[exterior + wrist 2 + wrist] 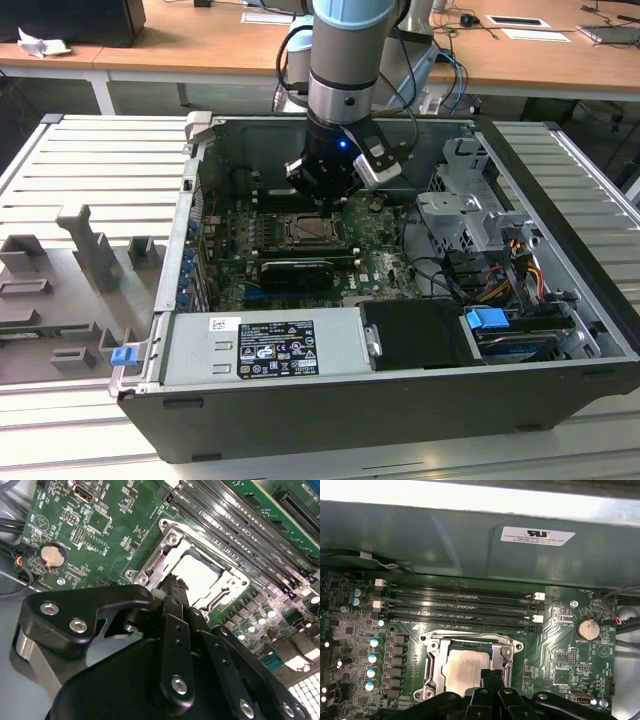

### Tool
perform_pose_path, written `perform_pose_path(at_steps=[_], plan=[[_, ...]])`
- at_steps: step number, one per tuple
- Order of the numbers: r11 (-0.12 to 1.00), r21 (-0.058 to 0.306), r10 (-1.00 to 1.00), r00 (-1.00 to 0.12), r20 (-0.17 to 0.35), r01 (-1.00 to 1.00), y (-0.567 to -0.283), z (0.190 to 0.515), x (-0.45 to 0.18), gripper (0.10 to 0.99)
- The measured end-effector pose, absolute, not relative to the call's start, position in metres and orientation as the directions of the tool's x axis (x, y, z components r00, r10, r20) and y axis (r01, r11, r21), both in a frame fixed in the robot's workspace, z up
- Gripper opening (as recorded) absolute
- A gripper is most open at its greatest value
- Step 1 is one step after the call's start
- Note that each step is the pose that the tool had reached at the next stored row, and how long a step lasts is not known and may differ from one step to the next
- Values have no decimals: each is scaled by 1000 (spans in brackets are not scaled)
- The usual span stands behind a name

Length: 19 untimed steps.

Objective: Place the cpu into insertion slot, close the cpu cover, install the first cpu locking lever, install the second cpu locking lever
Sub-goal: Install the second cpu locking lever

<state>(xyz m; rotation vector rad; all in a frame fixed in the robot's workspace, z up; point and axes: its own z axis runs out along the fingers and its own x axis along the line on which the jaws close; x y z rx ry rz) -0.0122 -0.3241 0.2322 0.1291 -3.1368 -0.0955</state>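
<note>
Gripper (492, 672) over cpu (465, 672) (seated)

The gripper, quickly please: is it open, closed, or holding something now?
Gripper: closed, holding nothing, its tips just above the cpu seated in the insertion slot.

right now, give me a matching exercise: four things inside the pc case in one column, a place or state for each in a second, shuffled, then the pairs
Things
1. cpu
2. cpu cover
3. coin battery
4. gripper

Place or state
A. round and silvery, on the green board beside the socket
B. black, just above the socket's edge
C. metal frame lying flat around the chip
D. pale grey top, seated in the insertion slot

Pairs: 1-D, 2-C, 3-A, 4-B
</note>
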Motion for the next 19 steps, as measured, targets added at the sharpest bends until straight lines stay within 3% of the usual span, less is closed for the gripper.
perform_pose_path(at_steps=[19], plan=[[995,61,-82,-997,-2,-82,-343,236,-12,106]])
